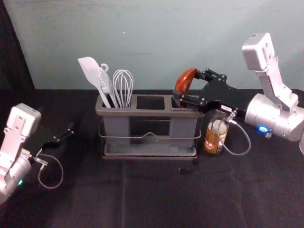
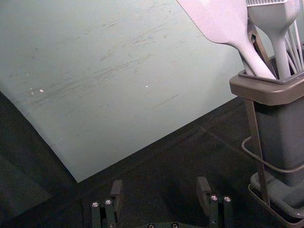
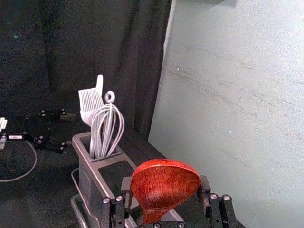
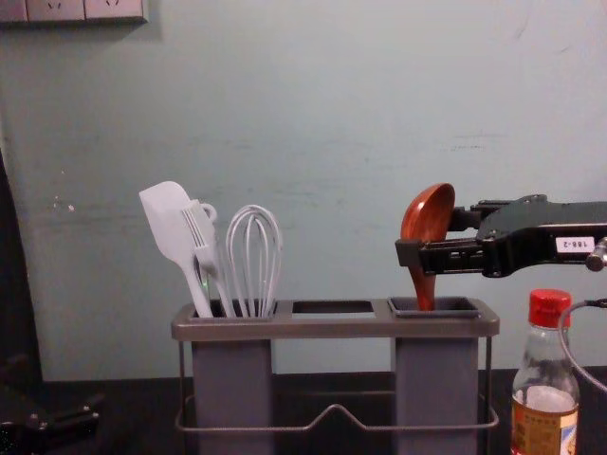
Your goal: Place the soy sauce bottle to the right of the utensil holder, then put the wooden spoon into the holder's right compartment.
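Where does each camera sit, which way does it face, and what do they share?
Head view: on the head, looking forward and down at the utensil holder; both arms show.
Left wrist view: on the left wrist, looking past the open left pincer toward the wall.
Right wrist view: on the right wrist, looking past the right pincer and wooden spoon across the holder; the left pincer shows beyond.
Chest view: on the chest, lower, looking forward; both pincers show.
Head and chest views share the soy sauce bottle.
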Robot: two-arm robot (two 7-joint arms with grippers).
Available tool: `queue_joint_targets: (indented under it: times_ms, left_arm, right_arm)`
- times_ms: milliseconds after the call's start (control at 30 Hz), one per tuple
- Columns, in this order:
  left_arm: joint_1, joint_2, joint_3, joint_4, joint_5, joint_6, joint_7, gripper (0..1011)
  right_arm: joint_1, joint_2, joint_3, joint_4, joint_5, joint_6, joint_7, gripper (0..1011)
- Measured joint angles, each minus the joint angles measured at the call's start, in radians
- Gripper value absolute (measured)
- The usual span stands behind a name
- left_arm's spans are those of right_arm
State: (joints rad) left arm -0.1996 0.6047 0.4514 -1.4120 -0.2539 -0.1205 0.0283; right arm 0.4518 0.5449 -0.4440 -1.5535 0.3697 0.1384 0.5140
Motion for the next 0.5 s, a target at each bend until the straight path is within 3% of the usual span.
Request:
queue_joint_targets:
  times_ms: [300, 500]
  left_arm:
    - [0.0, 0.0, 0.0, 0.0, 0.0, 0.0, 0.0, 1011]
    - [0.0, 0.0, 0.0, 0.0, 0.0, 0.0, 0.0, 1011]
  right_arm:
    - [0.0, 0.0, 0.0, 0.0, 0.0, 0.0, 0.0, 842]
    - [0.0, 0.001, 0.0, -0.001, 0.0, -0.001, 0.0, 966]
